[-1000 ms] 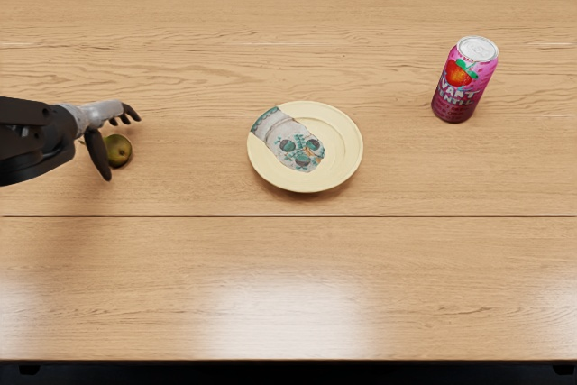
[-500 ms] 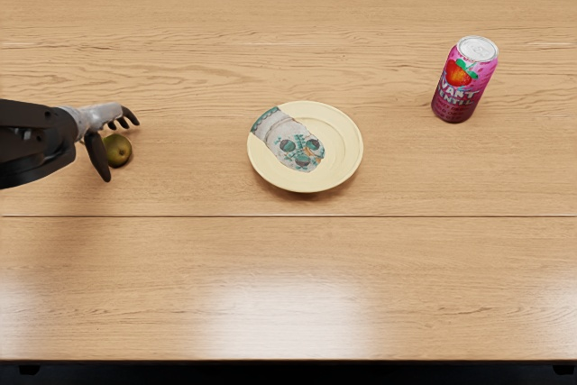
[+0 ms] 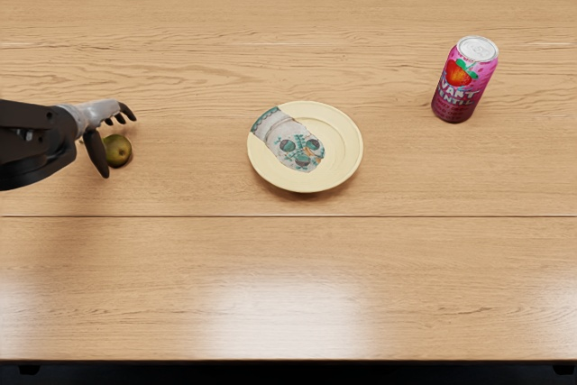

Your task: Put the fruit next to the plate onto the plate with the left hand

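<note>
Flanking the plate (image 3: 348,147) are fruit (image 3: 118,150) beside left hand (image 3: 97,123) and can (image 3: 463,80).

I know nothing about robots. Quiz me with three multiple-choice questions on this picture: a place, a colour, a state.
1. Where does the fruit lie, relative to the plate? A) on it B) left of it C) right of it
2. The can is: A) blue B) pink C) black
3. On the left hand, the fingers are: A) spread, not closed on the fruit B) balled in a fist C) wrapped round the can
Answers: 1 B, it sits by the hand, apart from the plate; 2 B, its side is pink; 3 A, thumb and fingers stand apart with the fruit between them.
</note>
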Action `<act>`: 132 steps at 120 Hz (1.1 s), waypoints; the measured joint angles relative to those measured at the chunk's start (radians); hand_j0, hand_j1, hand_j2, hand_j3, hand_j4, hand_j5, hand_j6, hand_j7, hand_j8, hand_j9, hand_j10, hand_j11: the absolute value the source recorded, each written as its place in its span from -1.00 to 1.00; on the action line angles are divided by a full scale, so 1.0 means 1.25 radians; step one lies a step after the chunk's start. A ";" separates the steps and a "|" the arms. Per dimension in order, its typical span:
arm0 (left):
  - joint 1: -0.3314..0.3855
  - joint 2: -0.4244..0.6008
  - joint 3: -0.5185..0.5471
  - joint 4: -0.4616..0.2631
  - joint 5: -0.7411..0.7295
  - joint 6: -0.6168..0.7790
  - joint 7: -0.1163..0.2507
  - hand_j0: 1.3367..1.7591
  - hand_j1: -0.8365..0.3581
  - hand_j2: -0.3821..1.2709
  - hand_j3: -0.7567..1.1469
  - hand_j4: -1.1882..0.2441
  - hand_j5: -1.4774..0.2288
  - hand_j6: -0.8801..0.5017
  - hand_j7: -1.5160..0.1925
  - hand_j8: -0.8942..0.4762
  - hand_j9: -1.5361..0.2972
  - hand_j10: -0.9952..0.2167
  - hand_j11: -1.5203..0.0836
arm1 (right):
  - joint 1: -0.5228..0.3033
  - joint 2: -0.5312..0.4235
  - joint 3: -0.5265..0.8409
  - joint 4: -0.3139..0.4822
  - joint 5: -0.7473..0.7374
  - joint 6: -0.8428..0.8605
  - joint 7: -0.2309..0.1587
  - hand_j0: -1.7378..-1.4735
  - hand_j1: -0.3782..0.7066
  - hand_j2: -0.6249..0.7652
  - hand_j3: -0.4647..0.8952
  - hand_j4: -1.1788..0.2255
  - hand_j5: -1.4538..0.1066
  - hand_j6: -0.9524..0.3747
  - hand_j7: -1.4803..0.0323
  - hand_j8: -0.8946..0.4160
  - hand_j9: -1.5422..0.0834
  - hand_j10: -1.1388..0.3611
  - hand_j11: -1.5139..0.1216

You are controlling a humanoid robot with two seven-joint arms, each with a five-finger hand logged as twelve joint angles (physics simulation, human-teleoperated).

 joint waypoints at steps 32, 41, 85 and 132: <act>0.001 -0.006 0.000 0.000 0.000 0.002 0.000 0.52 0.46 -0.47 -0.20 0.29 0.33 -0.11 0.37 -0.08 0.30 0.21 0.47 | 0.000 0.000 0.000 0.000 0.000 0.000 0.000 -0.40 -0.92 -0.10 -0.32 0.67 0.85 0.42 0.94 0.35 0.88 0.51 0.84; 0.001 -0.006 0.000 0.000 0.000 0.002 0.000 0.52 0.42 -0.47 -0.20 0.26 0.30 -0.14 0.34 -0.11 0.27 0.17 0.44 | 0.000 0.000 0.000 0.000 0.000 0.000 0.000 -0.40 -0.92 -0.10 -0.32 0.67 0.85 0.42 0.94 0.35 0.88 0.51 0.84; 0.002 -0.006 0.001 0.000 -0.001 0.003 0.000 0.52 0.33 -0.46 -0.20 0.20 0.23 -0.20 0.27 -0.18 0.21 0.10 0.36 | 0.000 0.000 0.000 0.000 0.000 0.000 0.000 -0.40 -0.92 -0.10 -0.32 0.67 0.85 0.42 0.94 0.35 0.88 0.51 0.84; 0.020 -0.015 -0.005 0.000 -0.002 0.019 0.000 0.52 0.31 -0.42 -0.22 0.19 0.22 -0.21 0.25 -0.19 0.20 0.08 0.35 | 0.000 0.000 0.000 0.000 0.000 0.000 0.000 -0.40 -0.92 -0.10 -0.32 0.67 0.85 0.42 0.94 0.35 0.88 0.51 0.84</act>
